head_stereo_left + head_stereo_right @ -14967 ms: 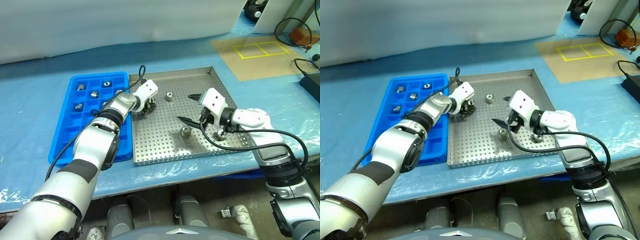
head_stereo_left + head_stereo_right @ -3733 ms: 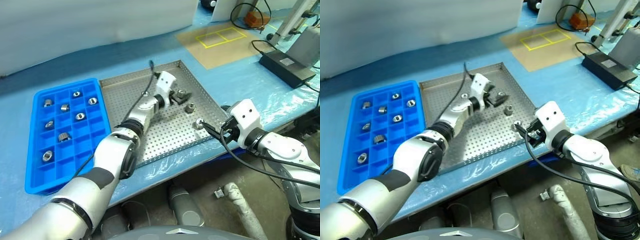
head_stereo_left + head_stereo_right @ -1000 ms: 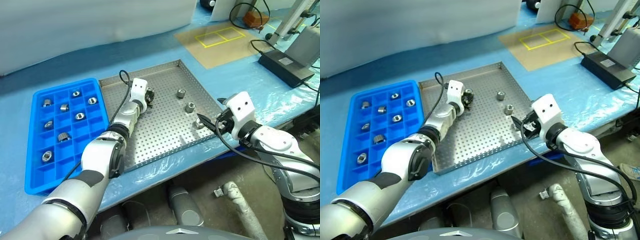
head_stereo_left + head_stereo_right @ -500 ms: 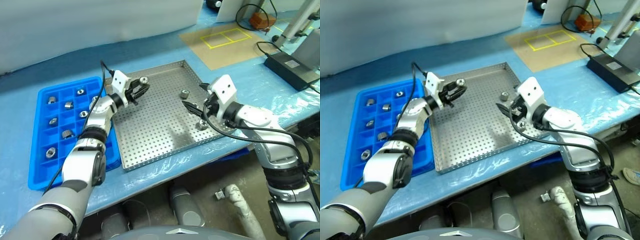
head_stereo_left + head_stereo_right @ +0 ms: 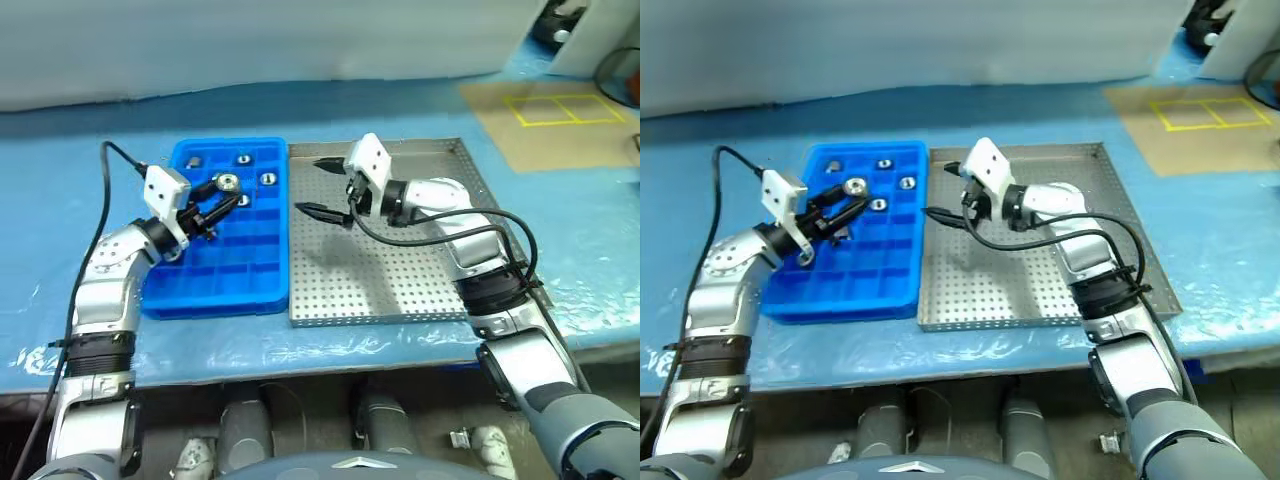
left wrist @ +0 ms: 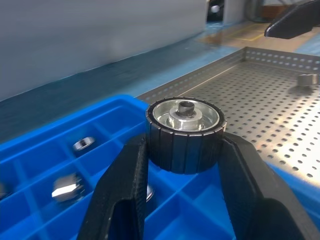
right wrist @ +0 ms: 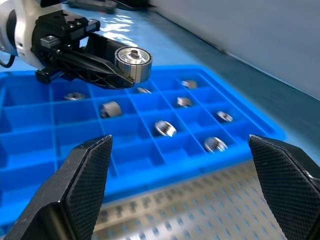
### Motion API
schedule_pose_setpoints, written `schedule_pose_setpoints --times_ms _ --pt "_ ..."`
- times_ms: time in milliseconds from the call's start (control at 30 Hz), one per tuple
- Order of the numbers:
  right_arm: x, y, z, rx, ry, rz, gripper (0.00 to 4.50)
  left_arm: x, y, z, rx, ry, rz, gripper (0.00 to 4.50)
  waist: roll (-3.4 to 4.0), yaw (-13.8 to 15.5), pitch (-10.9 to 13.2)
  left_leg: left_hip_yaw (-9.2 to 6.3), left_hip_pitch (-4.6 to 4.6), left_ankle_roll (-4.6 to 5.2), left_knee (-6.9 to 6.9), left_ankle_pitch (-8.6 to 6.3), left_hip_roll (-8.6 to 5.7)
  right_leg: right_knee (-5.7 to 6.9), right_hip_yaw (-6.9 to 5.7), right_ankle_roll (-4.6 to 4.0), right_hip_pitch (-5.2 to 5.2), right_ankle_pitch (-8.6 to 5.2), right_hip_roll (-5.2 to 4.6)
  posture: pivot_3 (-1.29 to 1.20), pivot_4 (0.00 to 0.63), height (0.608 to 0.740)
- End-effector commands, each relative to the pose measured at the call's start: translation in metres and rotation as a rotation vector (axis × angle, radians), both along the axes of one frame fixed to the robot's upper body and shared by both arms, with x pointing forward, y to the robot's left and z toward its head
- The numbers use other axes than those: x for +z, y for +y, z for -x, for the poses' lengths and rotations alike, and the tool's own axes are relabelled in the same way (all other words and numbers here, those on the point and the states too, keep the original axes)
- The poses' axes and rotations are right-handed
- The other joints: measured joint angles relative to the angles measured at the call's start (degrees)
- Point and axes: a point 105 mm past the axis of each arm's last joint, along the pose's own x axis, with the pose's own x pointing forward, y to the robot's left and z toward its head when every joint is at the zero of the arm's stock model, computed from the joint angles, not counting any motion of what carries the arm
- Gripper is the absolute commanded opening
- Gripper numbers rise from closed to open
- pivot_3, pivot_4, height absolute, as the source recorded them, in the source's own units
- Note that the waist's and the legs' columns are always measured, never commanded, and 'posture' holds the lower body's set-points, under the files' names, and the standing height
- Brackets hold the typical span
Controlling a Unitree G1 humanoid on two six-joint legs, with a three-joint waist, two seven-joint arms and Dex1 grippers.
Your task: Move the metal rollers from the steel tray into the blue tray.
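My left gripper (image 5: 228, 190) is shut on a metal roller (image 5: 228, 182) with a dark ribbed rim, and holds it above the back compartments of the blue tray (image 5: 230, 280). In the left wrist view the roller (image 6: 185, 132) sits squeezed between both fingers. Several rollers lie in the blue tray's compartments (image 7: 165, 128). The steel tray (image 5: 400, 290) stands right beside the blue tray, with rollers on its perforated floor. My right gripper (image 5: 310, 185) hangs open and empty over the steel tray's left part, pointing at the blue tray.
Both trays rest on a table covered in blue sheeting (image 5: 580, 230). A tan board with yellow tape squares (image 5: 555, 112) lies at the back right. A black cable (image 5: 100, 200) loops off my left arm. The table's front edge (image 5: 320, 350) runs just below the trays.
My left gripper has carried the roller leftward from over the steel tray to above the blue tray. The open right gripper has swung left across the steel tray. The camera has turned too.
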Motion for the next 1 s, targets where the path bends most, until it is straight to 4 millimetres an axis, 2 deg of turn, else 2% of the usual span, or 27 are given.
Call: schedule_pose_setpoints --times_ms 33,200,300,533,700,833,1000 --pt "0.007 0.015 0.004 0.083 -0.047 -0.003 4.50 0.026 0.011 0.017 0.034 -0.062 0.009 1.66 -0.01 1.07 0.00 0.00 -0.01 -0.06 -0.01 0.01 -0.01 0.03 0.01 -0.01 -0.04 -0.01 0.00 0.12 0.150 0.740" --pt "0.001 0.032 0.005 0.154 -0.041 -0.003 4.50 0.028 0.034 0.042 0.093 -0.007 0.002 1.66 -0.02 1.91 0.00 -0.06 0.01 -0.65 -0.15 0.16 -0.02 0.15 0.00 0.00 -0.15 -0.01 0.02 0.18 0.150 0.740" --pt "-0.001 0.038 0.006 0.174 -0.038 -0.007 4.50 0.015 0.044 0.052 0.120 0.051 -0.010 1.66 -0.03 2.51 0.00 -0.10 0.02 -0.83 -0.43 0.28 0.00 0.28 0.01 0.00 -0.35 -0.01 0.12 0.20 0.150 0.740" --pt "-0.005 0.043 0.007 0.185 -0.035 -0.015 4.50 -0.011 0.033 0.065 0.069 0.148 -0.007 1.66 -0.03 2.84 0.00 -0.14 -0.02 -1.27 -0.82 0.59 0.23 0.37 -0.05 -0.05 -0.63 -0.05 0.37 0.18 0.150 0.740" --pt "-0.008 0.036 0.004 0.149 -0.033 -0.016 4.50 -0.036 0.031 0.078 0.017 0.255 -0.046 1.66 -0.04 2.65 -0.01 -0.14 0.00 -1.29 -0.83 0.60 0.27 0.36 -0.02 -0.06 -0.64 -0.06 0.45 0.15 0.150 0.740" --pt "-0.010 0.033 0.004 0.135 -0.031 -0.013 4.50 -0.053 0.034 0.088 -0.009 0.334 -0.084 1.66 -0.05 2.58 -0.01 -0.14 0.02 -1.51 -0.83 0.73 0.66 0.36 -0.01 -0.24 -0.68 -0.16 0.87 0.13 0.150 0.740" --pt "-0.011 0.030 0.001 0.115 -0.034 -0.012 4.50 -0.063 0.037 0.084 0.009 0.352 -0.075 1.66 -0.03 2.57 -0.02 -0.17 0.14 -1.83 -1.01 0.91 0.83 0.48 -0.05 -0.41 -0.72 -0.26 1.06 0.13 0.150 0.740"
